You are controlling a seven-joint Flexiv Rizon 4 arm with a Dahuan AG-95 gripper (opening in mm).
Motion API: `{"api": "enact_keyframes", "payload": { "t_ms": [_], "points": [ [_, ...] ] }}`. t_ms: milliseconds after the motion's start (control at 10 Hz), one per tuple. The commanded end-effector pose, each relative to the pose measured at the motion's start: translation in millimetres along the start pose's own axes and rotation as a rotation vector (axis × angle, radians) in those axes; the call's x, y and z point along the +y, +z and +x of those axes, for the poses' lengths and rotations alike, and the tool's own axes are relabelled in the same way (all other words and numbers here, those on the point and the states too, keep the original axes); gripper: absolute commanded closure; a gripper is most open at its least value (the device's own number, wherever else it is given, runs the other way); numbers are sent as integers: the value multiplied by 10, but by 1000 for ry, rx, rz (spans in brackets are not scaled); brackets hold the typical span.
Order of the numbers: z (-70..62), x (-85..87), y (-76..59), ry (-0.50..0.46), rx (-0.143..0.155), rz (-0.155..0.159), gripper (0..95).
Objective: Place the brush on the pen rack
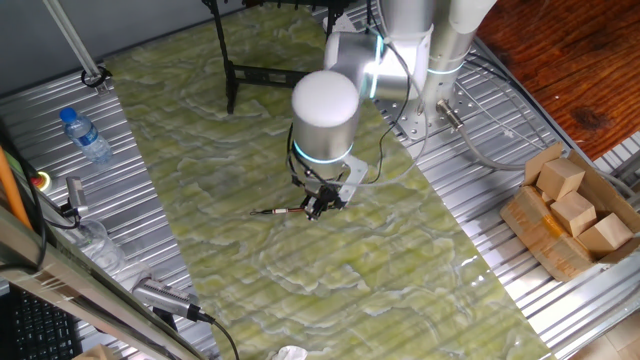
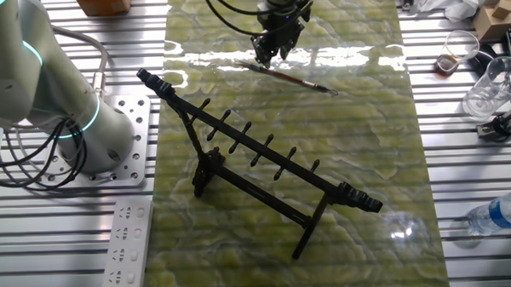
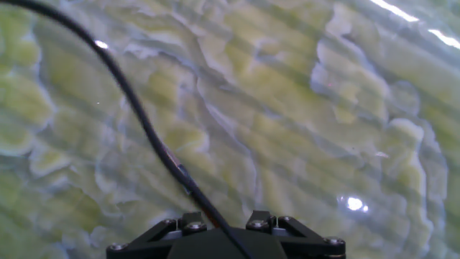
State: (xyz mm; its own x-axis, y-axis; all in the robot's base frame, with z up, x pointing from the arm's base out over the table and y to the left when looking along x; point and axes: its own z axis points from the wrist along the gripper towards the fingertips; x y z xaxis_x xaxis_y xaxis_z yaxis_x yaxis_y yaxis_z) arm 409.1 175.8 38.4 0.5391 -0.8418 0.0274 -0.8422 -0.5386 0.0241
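Observation:
The brush is a thin reddish-brown stick lying low along the green mat, dark end to the left. In the other fixed view it runs down-right from the hand. My gripper is near the other end, jaws part open above it. It also shows in the other fixed view. In the hand view a dark thin line runs from between the jaws to the upper left. The black pen rack stands apart mid-mat, nothing on its pegs; it shows at the back in one fixed view.
A cardboard box with wooden blocks sits at the right. A water bottle lies on the slatted table at the left. A white power strip and the arm's base are beside the rack. Glass cups stand at the right.

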Motion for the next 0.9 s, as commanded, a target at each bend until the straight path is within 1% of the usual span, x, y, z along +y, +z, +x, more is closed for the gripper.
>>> {"api": "enact_keyframes", "payload": {
  "t_ms": [100,300,500,900],
  "points": [
    [1,-21,22,-31,13,8,570],
    [11,-24,47,-43,15,15,570],
    [23,-23,91,-75,30,34,570],
    [7,14,153,-111,42,48,570]
  ]
}}
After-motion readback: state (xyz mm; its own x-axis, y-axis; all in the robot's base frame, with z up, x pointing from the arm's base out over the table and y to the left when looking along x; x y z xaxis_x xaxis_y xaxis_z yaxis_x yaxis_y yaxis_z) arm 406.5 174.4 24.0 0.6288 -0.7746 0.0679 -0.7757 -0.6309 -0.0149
